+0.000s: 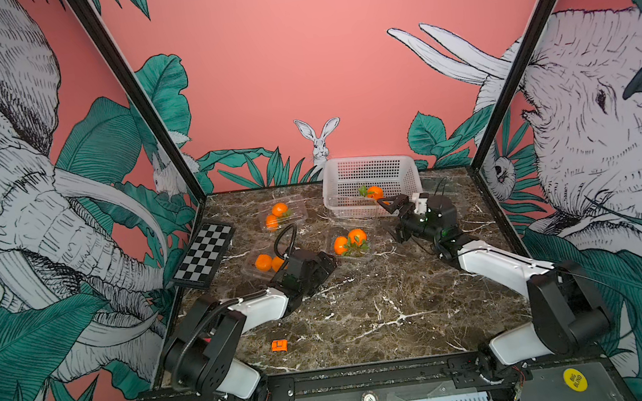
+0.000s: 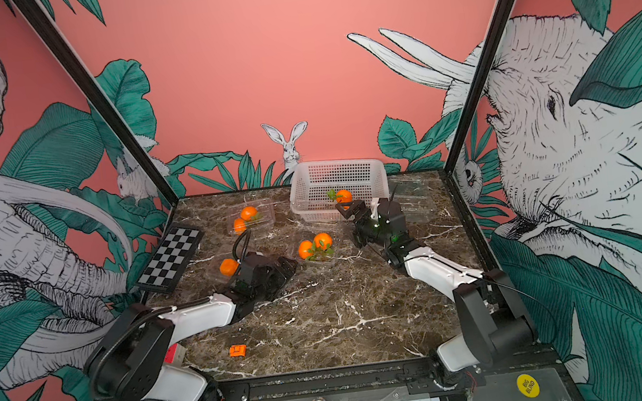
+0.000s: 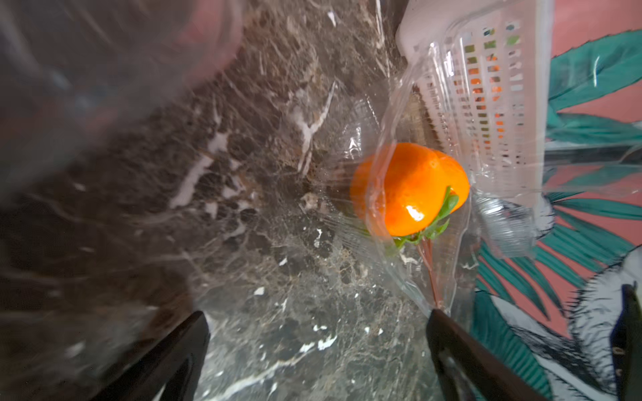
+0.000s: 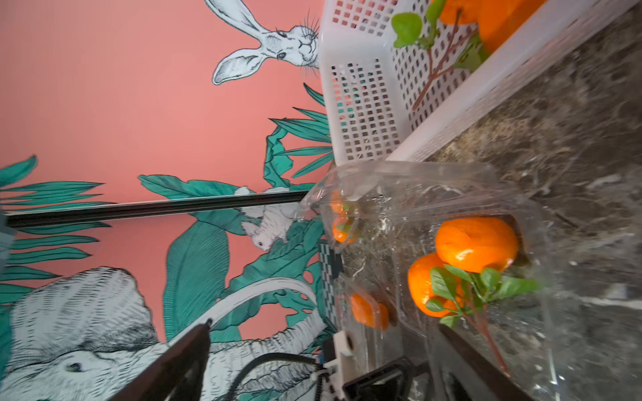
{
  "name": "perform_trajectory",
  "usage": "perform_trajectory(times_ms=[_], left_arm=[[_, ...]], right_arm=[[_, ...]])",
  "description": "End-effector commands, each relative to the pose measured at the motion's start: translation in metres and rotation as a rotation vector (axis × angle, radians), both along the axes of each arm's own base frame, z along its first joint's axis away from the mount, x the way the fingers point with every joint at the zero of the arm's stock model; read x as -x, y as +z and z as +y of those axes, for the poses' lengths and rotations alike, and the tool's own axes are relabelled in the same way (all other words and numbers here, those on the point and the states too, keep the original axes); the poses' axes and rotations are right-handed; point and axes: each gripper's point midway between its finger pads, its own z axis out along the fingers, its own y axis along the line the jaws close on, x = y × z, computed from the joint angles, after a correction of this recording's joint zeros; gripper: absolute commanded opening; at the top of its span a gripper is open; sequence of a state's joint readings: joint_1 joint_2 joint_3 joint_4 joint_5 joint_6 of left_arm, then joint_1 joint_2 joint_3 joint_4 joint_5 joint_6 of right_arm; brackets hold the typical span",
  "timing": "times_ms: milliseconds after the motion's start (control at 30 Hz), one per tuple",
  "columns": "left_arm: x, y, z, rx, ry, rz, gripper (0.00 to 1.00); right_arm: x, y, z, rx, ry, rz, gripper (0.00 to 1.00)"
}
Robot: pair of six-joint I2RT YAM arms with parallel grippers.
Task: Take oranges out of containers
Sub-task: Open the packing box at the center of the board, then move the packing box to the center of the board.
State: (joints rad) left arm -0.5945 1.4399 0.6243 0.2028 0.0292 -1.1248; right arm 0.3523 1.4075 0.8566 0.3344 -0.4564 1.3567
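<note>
Top views show the task about a quarter done. From the left, the left container (image 1: 251, 260), lower left of centre, holds two oranges (image 1: 263, 262), and its long axis runs roughly across the frame. The left end effector (image 1: 329, 265) sits just right of it; in the left wrist view its fingers are apart and empty. Higher in the frame, the upper container (image 1: 291, 207) holds two more oranges, and its long axis slants up to the right.

At centre, the middle container (image 1: 367, 252) holds a leafy pair side by side, leaves pointing down-frame. The basket (image 1: 366, 173), upper centre, has at least one orange in it. The right end effector (image 1: 394, 219) hovers at the basket's front wall, fingers spread, holding nothing. Right of the basket lies an empty container (image 2: 410, 192). I judge that six oranges are left to take out. I cannot tell whether the lids are latched.
</note>
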Motion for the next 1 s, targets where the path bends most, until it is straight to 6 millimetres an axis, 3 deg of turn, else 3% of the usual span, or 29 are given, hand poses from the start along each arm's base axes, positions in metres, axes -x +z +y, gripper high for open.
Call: perform_trajectory(times_ms=[0,133,367,600,733,967], left_arm=[[-0.006,0.028,0.019,-0.159,-0.077,-0.046,0.99],[-0.033,0.043,0.005,-0.125,-0.171,-0.053,0.99],[-0.062,0.024,-0.043,0.007,-0.311,0.018,0.99],[-0.073,0.017,-0.055,0.065,-0.290,0.003,0.99],[-0.074,0.015,-0.059,0.091,-0.286,-0.005,0.99],[-0.064,0.019,-0.091,0.114,-0.339,-0.024,0.99]], right_arm=[[0.023,-0.033,-0.011,0.297,0.112,0.016,0.98],[0.032,-0.070,-0.012,0.462,0.190,0.060,0.85],[0.033,-0.135,0.015,0.627,0.337,0.144,0.63],[0.023,-0.163,0.015,0.715,0.342,0.188,0.50],[0.019,-0.169,0.014,0.742,0.341,0.194,0.41],[0.036,-0.169,-0.016,0.856,0.349,0.218,0.25]])
